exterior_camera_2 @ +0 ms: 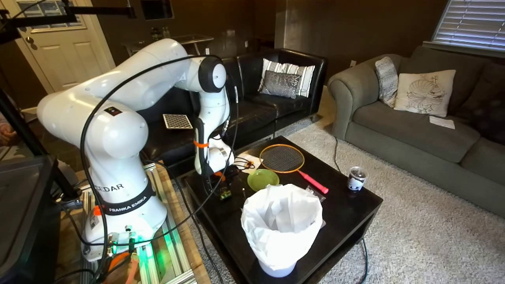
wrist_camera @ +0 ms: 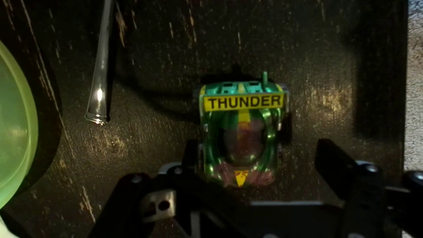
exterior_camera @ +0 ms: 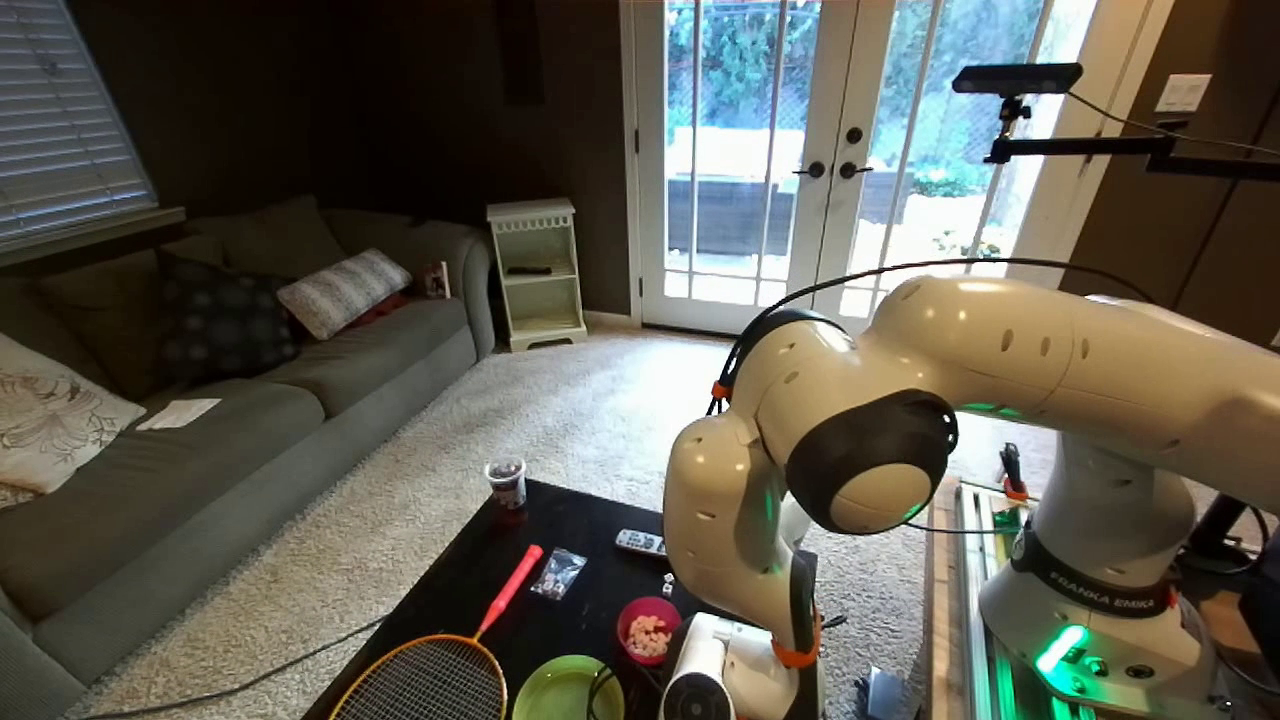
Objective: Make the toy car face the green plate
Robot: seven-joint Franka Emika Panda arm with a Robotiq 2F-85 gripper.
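I poise the tool point(wrist_camera: 257, 153) at the toy car point(wrist_camera: 243, 132) on the bench point(wrist_camera: 152, 72), jaws spread wide to either side and gripping nothing, the car side-on to the green plate point(wrist_camera: 16, 129), my approach seemingly made but grasp and turn left to do.

THUNDER! Black capitals, centre of the wrist view, on the yellow strip point(wrist_camera: 244, 102) of the toy car point(wrist_camera: 243, 135); below, a yellow triangle point(wrist_camera: 241, 177), its marks too blurred to read. FRANKA EMIKA, low in both exterior views, on the black base band point(exterior_camera: 1095, 588) point(exterior_camera_2: 130, 204); above it, lower left in an exterior view, CEDAR on white robot casing point(exterior_camera_2: 122, 173), first letter unclear.
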